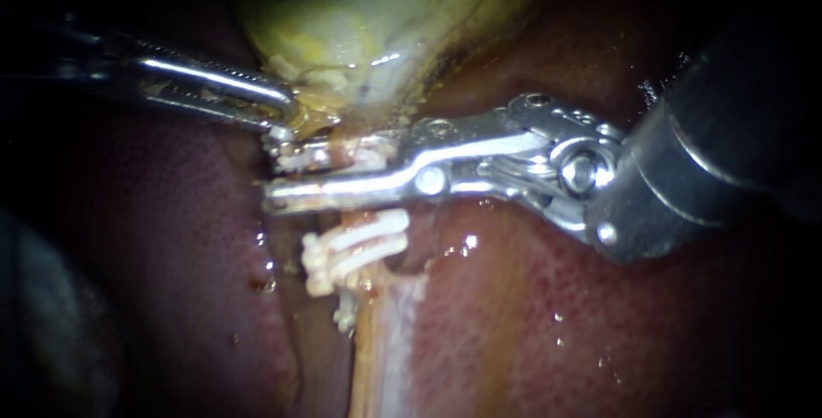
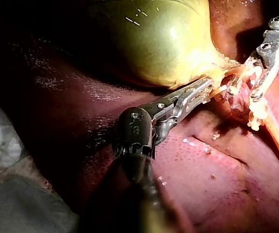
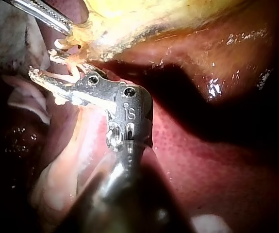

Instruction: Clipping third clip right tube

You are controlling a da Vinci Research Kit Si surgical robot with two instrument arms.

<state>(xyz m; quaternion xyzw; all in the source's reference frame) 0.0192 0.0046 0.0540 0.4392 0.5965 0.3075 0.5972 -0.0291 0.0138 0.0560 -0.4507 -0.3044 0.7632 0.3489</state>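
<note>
The yellow-green gallbladder [image 1: 368, 15] hangs over the dark red liver [image 1: 556, 315]. From its neck a pale tube [image 1: 385, 332] runs down. Two white clips [image 1: 355, 247] sit across this tube. Just above them my right instrument [image 1: 278, 174] reaches in from the right; its long jaws lie on either side of the tube, close together, with a whitish clip [image 1: 342, 159] held between them. My left instrument [image 1: 282, 114] is shut on tissue at the gallbladder's neck. In the right wrist view the right instrument [image 3: 44, 65] has tube strands between its jaws.
Liver surface [image 2: 217, 184] lies wet and glossy under both shafts. In the left wrist view my left instrument [image 2: 217, 86] holds the neck beside the right instrument [image 2: 263, 73]. Grey material [image 2: 13, 194] lies beside the liver, behind the left shaft.
</note>
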